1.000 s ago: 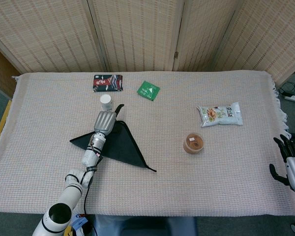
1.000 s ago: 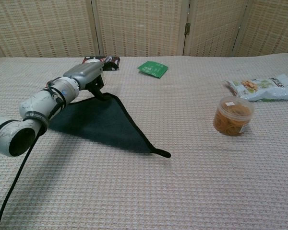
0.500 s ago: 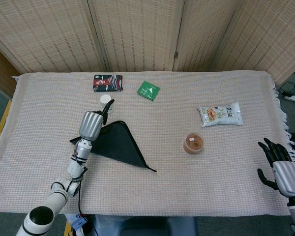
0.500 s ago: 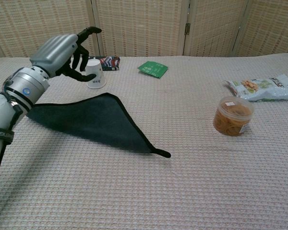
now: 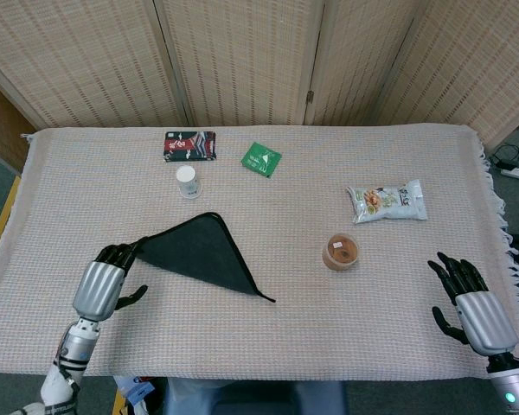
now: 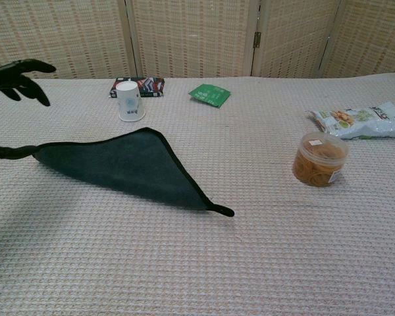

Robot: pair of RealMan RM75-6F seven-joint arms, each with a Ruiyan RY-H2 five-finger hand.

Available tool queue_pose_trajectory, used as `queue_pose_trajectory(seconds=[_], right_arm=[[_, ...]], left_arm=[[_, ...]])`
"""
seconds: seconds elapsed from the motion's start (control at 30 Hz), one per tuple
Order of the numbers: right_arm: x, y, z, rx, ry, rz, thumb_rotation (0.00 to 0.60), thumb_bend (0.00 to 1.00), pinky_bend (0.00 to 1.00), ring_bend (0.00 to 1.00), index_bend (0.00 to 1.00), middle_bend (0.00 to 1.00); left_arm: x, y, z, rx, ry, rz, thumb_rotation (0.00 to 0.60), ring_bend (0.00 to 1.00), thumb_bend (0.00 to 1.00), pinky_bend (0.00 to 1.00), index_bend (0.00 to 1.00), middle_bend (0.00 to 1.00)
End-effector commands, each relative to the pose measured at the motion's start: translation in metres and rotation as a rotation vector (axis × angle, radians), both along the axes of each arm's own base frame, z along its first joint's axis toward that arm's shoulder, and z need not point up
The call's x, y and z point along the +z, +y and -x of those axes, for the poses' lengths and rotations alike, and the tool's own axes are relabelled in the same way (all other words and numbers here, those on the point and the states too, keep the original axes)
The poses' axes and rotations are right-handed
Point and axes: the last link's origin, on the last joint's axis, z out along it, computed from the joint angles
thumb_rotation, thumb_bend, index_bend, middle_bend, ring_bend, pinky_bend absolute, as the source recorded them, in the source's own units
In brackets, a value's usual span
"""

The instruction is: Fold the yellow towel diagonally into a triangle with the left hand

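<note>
The towel (image 5: 201,251) looks dark grey, not yellow, and lies flat on the table folded into a triangle (image 6: 135,166), its long point toward the front right. My left hand (image 5: 102,284) hovers at the towel's left corner with fingers spread and nothing in it. In the chest view only its fingertips (image 6: 20,71) show at the left edge, and whether the thumb touches that corner I cannot tell. My right hand (image 5: 470,307) is open near the table's front right edge, far from the towel.
A white paper cup (image 5: 188,181) stands just behind the towel. A red-black packet (image 5: 189,145) and a green packet (image 5: 261,159) lie at the back. A round tub (image 5: 340,252) and a snack bag (image 5: 387,201) sit to the right.
My left hand has drawn back from the towel's top corner to the front left and opened. My right hand has come a little further in over the table edge.
</note>
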Motion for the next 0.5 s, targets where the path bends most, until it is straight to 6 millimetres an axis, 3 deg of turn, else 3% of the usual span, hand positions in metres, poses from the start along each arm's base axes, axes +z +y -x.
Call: queue_pose_trajectory(seconds=[0.03, 0.27, 0.5], right_arm=[[-0.001, 0.0, 0.0, 0.0, 0.005, 0.0, 0.6, 0.51, 0.0, 0.0, 0.0, 0.0], [-0.003, -0.001, 0.001, -0.002, 0.026, 0.008, 0.6, 0.51, 0.0, 0.0, 0.0, 0.0], [-0.006, -0.001, -0.003, 0.009, 0.036, 0.014, 0.6, 0.51, 0.0, 0.0, 0.0, 0.0]], left_arm=[[0.043, -0.08, 0.043, 0.233, 0.265, -0.019, 0.6, 0.28, 0.24, 0.28, 0.15, 0.34], [0.045, -0.105, 0.063, 0.299, 0.246, -0.111, 0.6, 0.25, 0.24, 0.23, 0.15, 0.31], [0.055, -0.107, 0.068, 0.271, 0.227, -0.164, 0.6, 0.19, 0.24, 0.21, 0.14, 0.25]])
